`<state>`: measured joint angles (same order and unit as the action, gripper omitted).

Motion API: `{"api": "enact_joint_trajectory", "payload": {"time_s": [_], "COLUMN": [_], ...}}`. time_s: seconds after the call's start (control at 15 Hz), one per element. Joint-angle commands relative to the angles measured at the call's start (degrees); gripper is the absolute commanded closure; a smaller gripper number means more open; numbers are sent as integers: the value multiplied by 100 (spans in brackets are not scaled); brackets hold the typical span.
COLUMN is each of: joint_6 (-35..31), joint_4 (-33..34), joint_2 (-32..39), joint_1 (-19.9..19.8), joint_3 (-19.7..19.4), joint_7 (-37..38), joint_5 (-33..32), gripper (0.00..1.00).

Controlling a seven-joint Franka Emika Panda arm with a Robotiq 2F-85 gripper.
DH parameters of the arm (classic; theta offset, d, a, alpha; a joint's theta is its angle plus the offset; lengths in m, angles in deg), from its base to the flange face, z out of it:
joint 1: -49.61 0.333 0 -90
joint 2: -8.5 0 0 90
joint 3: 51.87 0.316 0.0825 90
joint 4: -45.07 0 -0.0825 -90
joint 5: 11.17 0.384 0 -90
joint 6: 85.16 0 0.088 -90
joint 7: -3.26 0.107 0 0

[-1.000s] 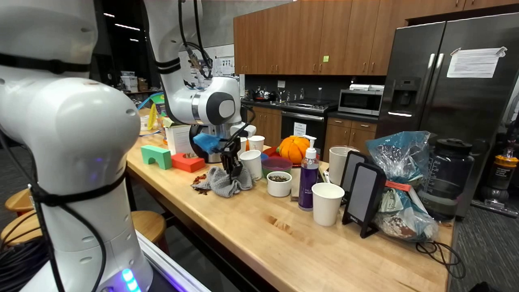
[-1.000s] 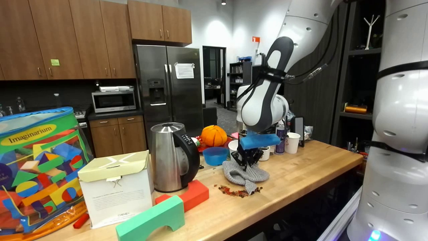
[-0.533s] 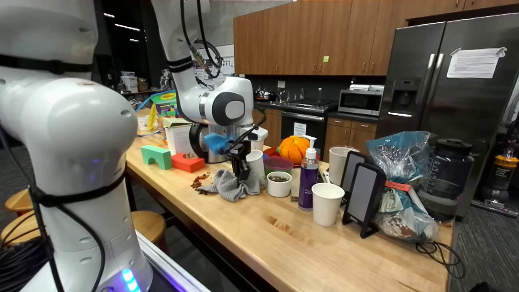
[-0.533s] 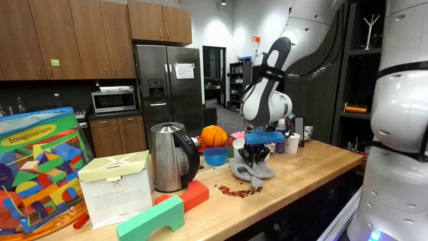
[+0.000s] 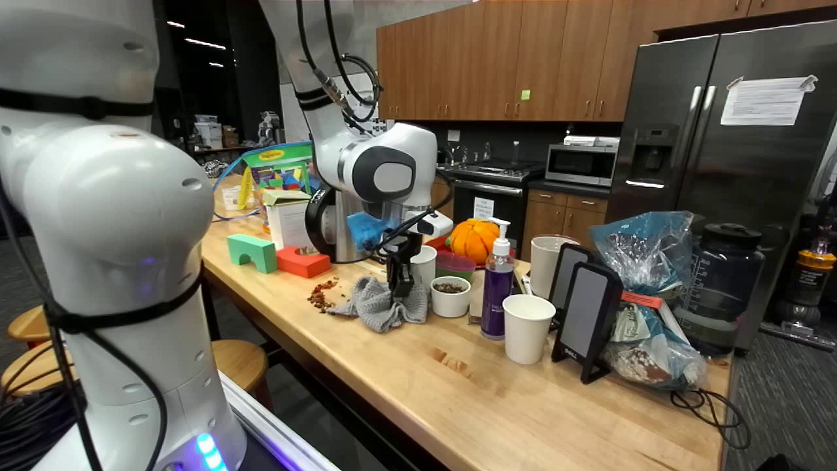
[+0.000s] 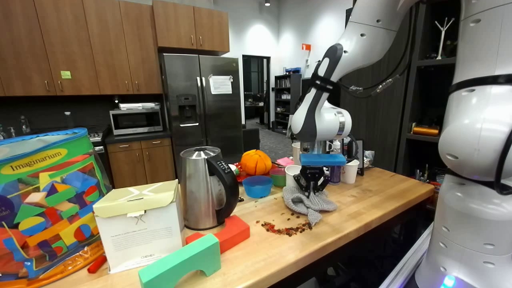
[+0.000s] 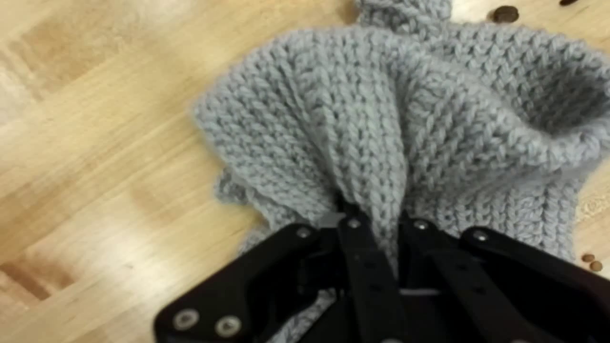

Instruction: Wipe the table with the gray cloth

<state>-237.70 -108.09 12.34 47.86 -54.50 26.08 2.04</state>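
Note:
The gray knitted cloth [image 5: 376, 309] lies bunched on the wooden table [image 5: 418, 405]; it also shows in an exterior view [image 6: 298, 202] and fills most of the wrist view [image 7: 352, 105]. My gripper [image 7: 379, 219] is shut on a fold of it, pointing down, with the cloth resting on the tabletop. The gripper also shows in both exterior views [image 5: 399, 297] [image 6: 311, 194]. A pile of red and brown crumbs [image 6: 284, 230] lies beside the cloth, also seen in an exterior view [image 5: 319, 296]. A few bits lie near the cloth's edge [image 7: 505, 14]. The cloth's underside is hidden.
A white bowl of dried bits [image 5: 450, 297] and a paper cup [image 5: 424, 265] stand close to the gripper. A purple bottle [image 5: 498, 288], a blue bowl [image 6: 257, 187], a kettle [image 6: 202, 188], a red block [image 6: 232, 234] and a green block [image 6: 182, 262] stand around.
My gripper has dragged the cloth rightward in both exterior views, away from the crumbs and toward the white bowl. More of the crumbs are uncovered; several scattered bits show behind the cloth.

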Motion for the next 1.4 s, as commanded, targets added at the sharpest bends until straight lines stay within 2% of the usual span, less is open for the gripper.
{"api": "enact_joint_trajectory", "payload": {"time_s": [0.0,0.33,0.67,0.93,1.33], "joint_6": [-26,24,-161,-643,-1113], "joint_4": [7,-49,-76,-212,-355], "joint_2": [683,582,557,535,534], "joint_1": [-247,-372,-205,78,525], "joint_3": [-167,-297,-228,-101,67], "joint_7": [-492,-554,-91,791,2167], "joint_5": [314,506,218,-508,-2125], "gripper": [97,97,97,97,97]}}
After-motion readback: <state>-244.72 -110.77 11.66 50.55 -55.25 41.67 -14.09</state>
